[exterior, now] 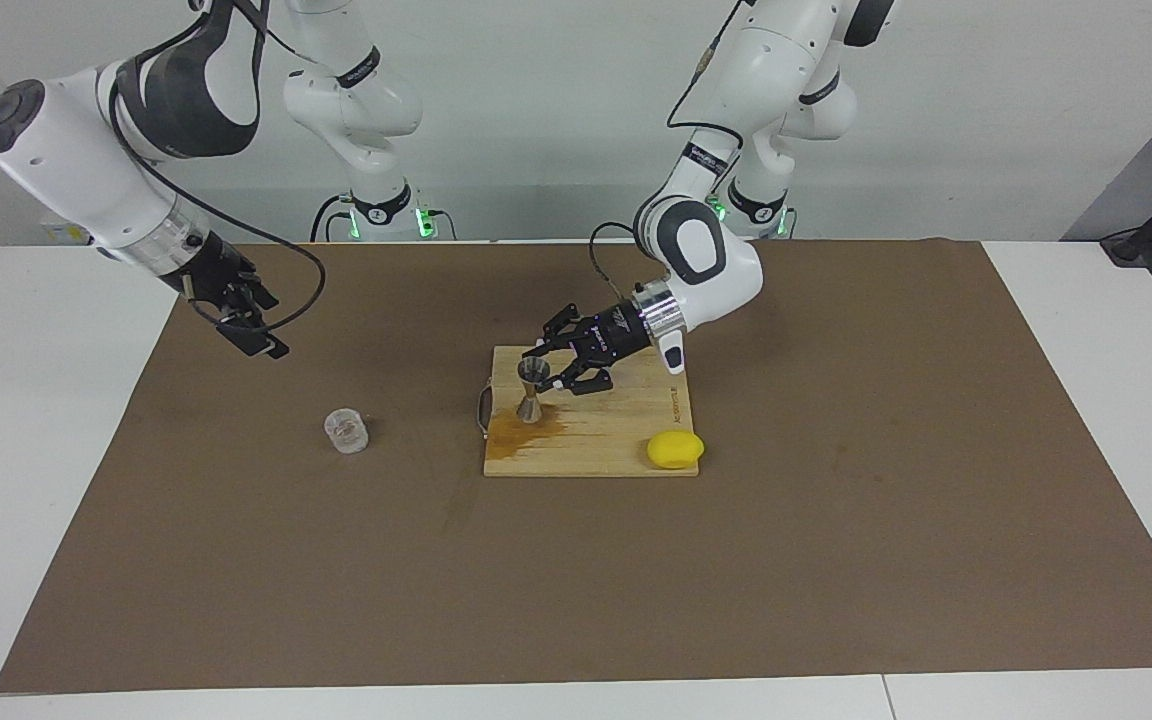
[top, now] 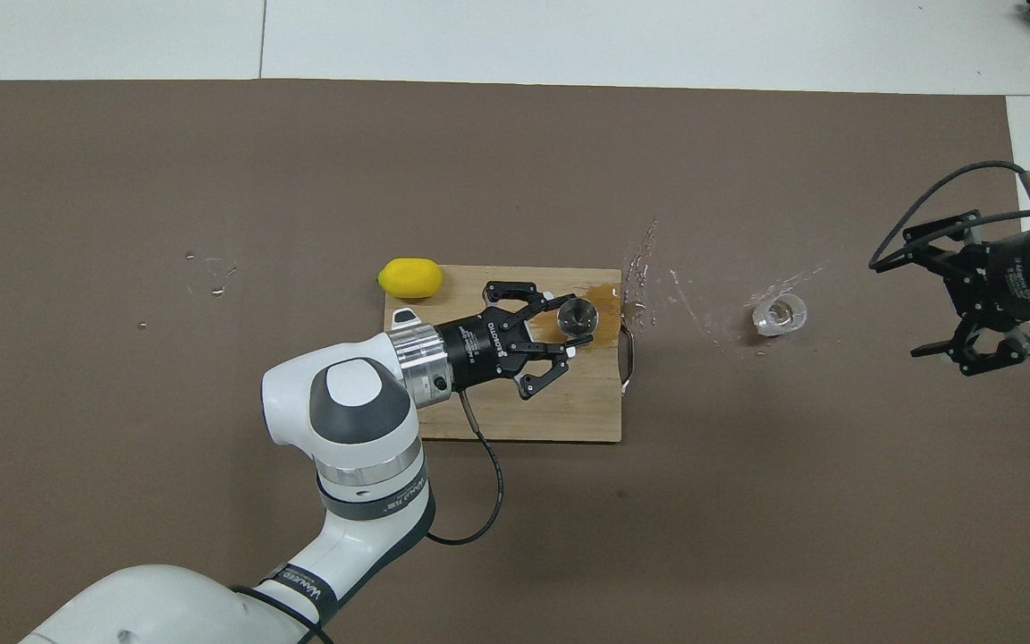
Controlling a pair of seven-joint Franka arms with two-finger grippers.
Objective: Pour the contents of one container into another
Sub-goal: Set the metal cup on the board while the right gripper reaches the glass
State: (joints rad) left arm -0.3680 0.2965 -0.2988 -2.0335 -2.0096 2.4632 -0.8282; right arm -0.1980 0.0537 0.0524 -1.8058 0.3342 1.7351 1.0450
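Above the wet cutting board point(exterior: 626, 440), my left gripper point(exterior: 548, 368) is holding the jigger point(exterior: 532, 388); my right gripper point(exterior: 248, 322), open, is moving above the mat.

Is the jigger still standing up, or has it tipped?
Upright. The jigger is held just above the board, mouth up, with the left gripper at its top cup. A wet stain spreads below it.
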